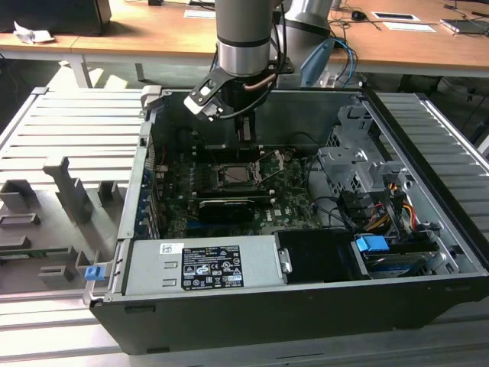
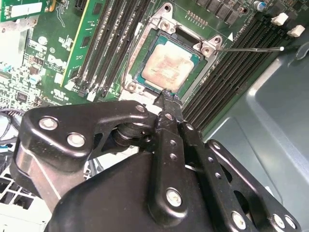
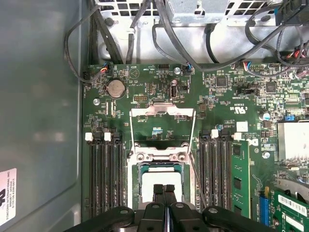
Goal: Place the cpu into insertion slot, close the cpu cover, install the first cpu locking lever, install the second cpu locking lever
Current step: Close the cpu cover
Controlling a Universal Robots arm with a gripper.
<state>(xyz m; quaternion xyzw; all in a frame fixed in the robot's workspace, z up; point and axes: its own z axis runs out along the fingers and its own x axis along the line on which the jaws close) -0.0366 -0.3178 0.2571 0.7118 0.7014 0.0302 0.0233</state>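
The chip (image 2: 166, 65) lies flat and face up in the socket (image 2: 133, 87). It is square, with no long side, and its edges line up with the socket's rim. My gripper (image 3: 163, 189) hangs over one edge of it, fingers pressed together with nothing between them; I cannot tell whether they touch it. The chip's face is pale silvery-tan and mottled. The cover (image 3: 161, 110) lies swung open beyond the socket.

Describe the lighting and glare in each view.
Exterior view: the desk behind is brightly lit, the computer case darker inside. Second wrist view: the chip shines pale, the gripper looms dark in the foreground. First wrist view: even light on the circuit board, no strong glare.
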